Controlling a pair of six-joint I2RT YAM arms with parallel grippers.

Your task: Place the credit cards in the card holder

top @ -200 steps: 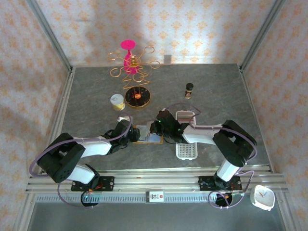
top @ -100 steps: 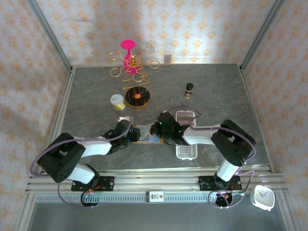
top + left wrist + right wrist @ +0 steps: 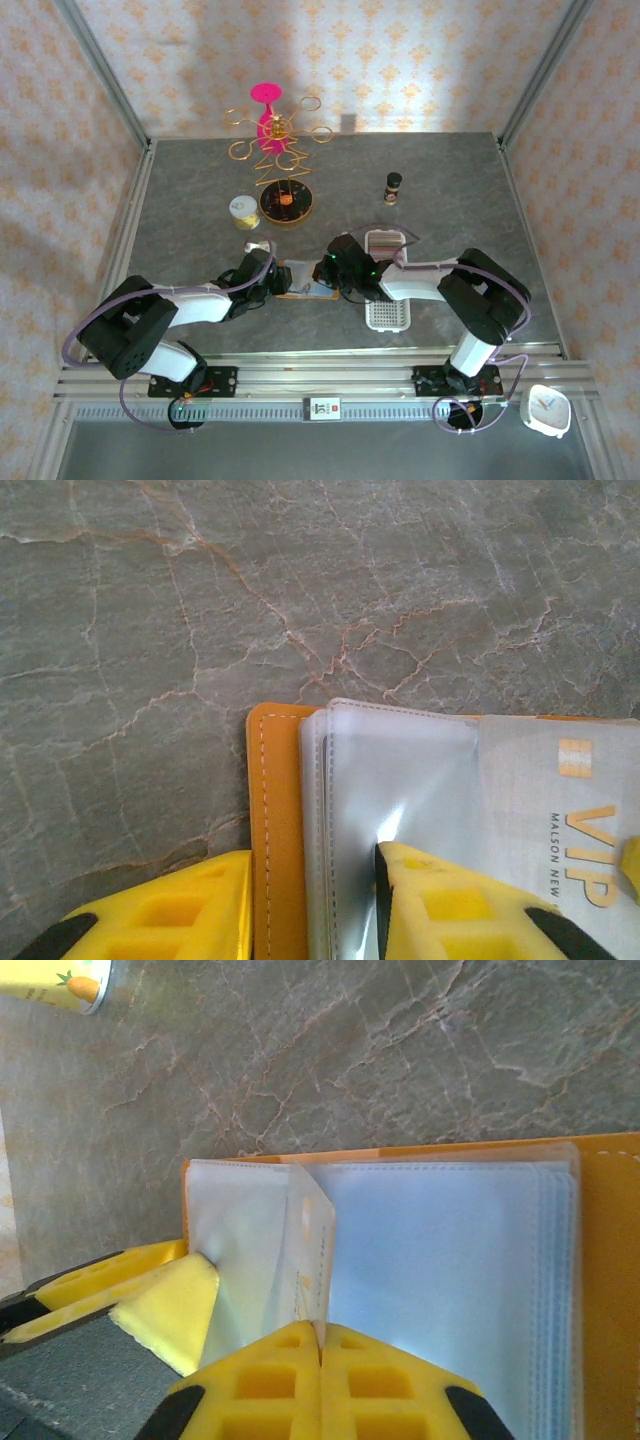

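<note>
Since the next move all came down to where the empty pocket sat relative to the card, that's what I checked. The small orange-tan leather-like folding card holder lay open and flat on the grey marbled tabletop, right between the two arms, with its stack of clear plastic sleeves facing up.

The right gripper was clenched on a thin pale grey, gold-lettered plastic card. From that wrist the card showed almost edge-on, sticking out from the closed fingers and leaning over the sleeves. From the other wrist you could read VIP on its face, and the lettering ran across the holder, so I'd judge its long axis pointed toward the left gripper. Whether its free end was already under a sleeve lip, I couldn't tell.

The left gripper's jaws stood partly apart, straddling the holder's stitched orange edge. One finger was on the table just beside the cover and the other was down on the sleeves. It looked like it was bracing the holder, not pinching it.

So the bare sleeve lay between the card's free end and the left gripper. My guess is the right arm does the pushing, sliding the card lengthwise that way.
</note>
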